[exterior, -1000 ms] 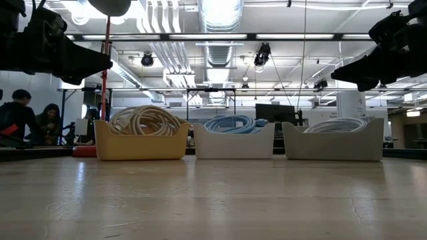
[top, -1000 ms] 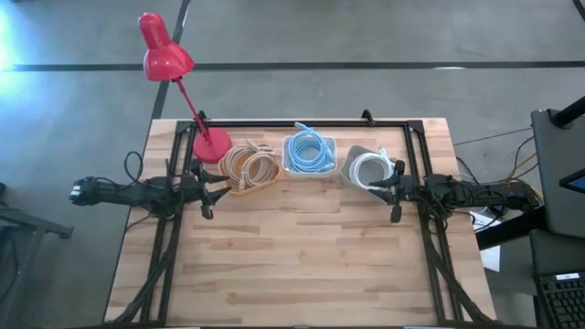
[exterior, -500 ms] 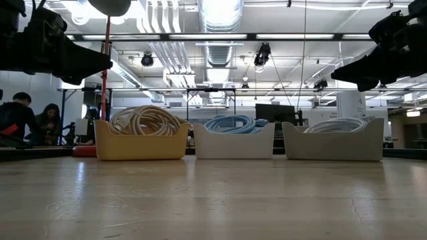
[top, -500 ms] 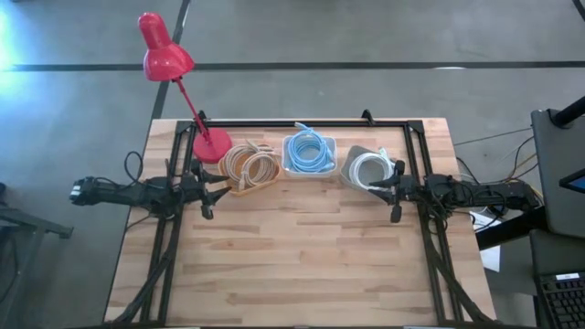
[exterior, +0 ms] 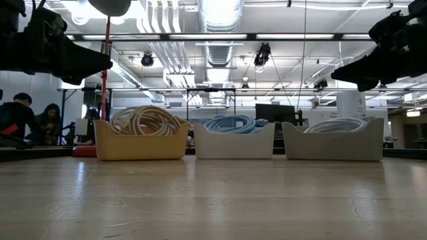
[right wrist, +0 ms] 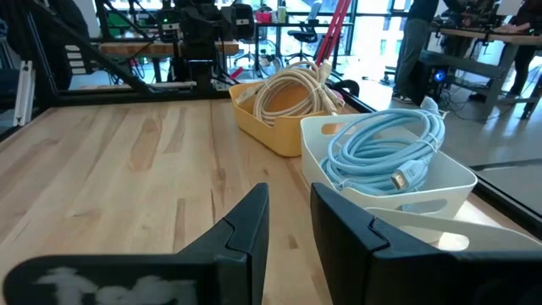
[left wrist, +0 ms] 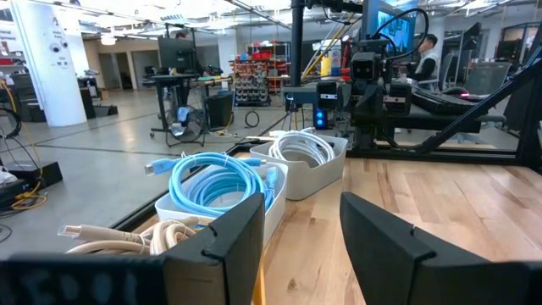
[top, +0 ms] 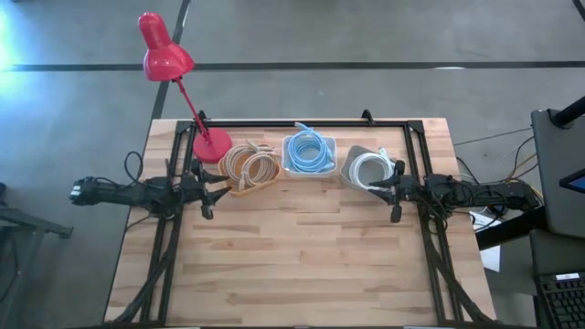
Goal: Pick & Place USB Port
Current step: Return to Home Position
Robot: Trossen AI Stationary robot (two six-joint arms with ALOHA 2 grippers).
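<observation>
Three bins stand in a row at the table's far side. A yellow bin holds coiled beige cable, a white bin holds coiled blue cable, and a grey bin holds white cable. No USB port shows apart from the cables' plugs. My left gripper hangs level near the yellow bin, open and empty. My right gripper hangs level near the grey bin, its fingers a little apart with nothing between them.
A red desk lamp stands with its base at the far left, beside the yellow bin. Black frame rails run along the far edge and both sides. The wooden tabletop stretches toward the near edge. People sit in the room beyond.
</observation>
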